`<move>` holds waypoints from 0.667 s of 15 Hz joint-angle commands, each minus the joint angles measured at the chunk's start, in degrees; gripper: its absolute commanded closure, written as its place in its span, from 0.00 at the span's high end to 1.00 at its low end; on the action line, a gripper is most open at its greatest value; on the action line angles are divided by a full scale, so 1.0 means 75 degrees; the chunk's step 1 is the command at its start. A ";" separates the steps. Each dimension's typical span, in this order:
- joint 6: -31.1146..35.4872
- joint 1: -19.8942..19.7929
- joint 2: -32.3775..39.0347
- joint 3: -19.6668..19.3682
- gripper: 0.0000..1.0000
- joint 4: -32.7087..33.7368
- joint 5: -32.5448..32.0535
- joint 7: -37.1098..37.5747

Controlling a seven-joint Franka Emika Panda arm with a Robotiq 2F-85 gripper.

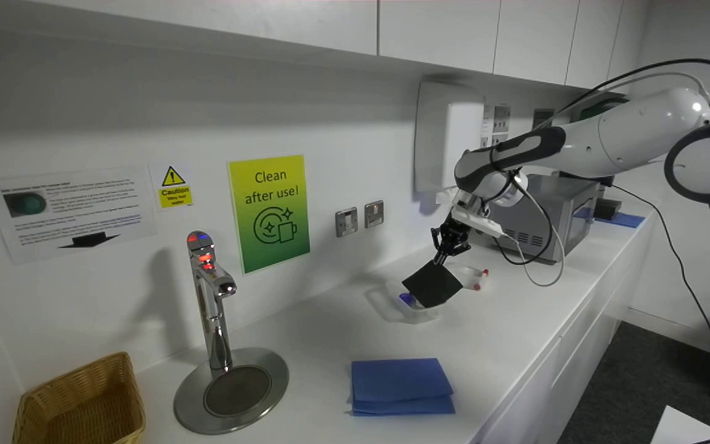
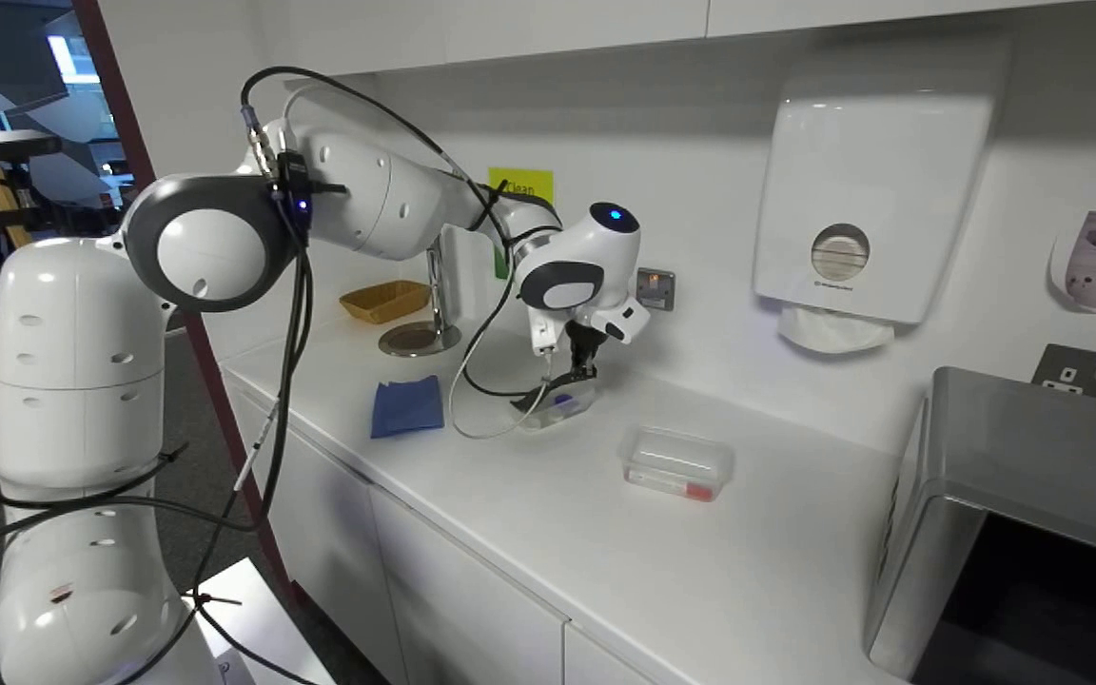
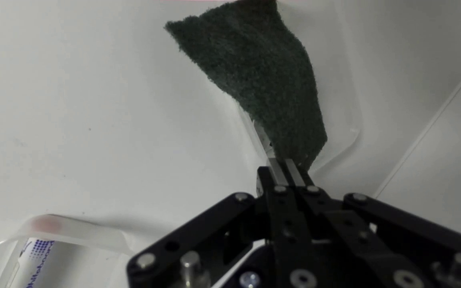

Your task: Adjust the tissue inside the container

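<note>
My gripper [image 3: 287,170], below centre in the wrist view, is pinched tight, fingertips nearly together, on one corner of a dark cloth [image 3: 270,76], which I take to be the task's tissue. Holding only the corner makes sense: the rest is left free to swing and be laid down. From my tips the cloth runs to the top edge of the frame, partly over a clear tub [image 3: 334,108], presumably the container; its upper-left corner juts past the tub's left wall. Whether it rests on the rim or hangs just above, I cannot tell. In an exterior view the cloth is a tilted diamond right of centre, with a blue item [image 1: 407,299] just below its left corner; this seems to lie in the tub and may keep the cloth from settling flat. Judgement: adjusting in hand, not finished; next, bring the overhanging corner inward and lower before letting go. Risk: a snagged cloth could tow the tub. Farther out, a second tub [image 2: 676,457] stands right of and below the middle, a red-ended marker [image 2: 698,492] along its lower edge, well apart from the work. A folded blue cloth [image 1: 401,385] lies at lower middle, probably kept for wiping near the tap [image 1: 213,302].
</note>
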 commanded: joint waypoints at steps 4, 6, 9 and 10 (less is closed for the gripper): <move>-0.0111 -0.0009 -0.0179 0.0002 0.01 -0.0216 -0.0275 0.0324; -0.0088 -0.0001 -0.0066 -0.0023 0.01 -0.0157 -0.0365 0.0407; -0.0086 0.0004 0.0097 -0.0053 0.01 -0.0049 -0.0572 0.0625; -0.0097 0.0008 0.0153 -0.0067 0.01 -0.0004 -0.0651 0.0707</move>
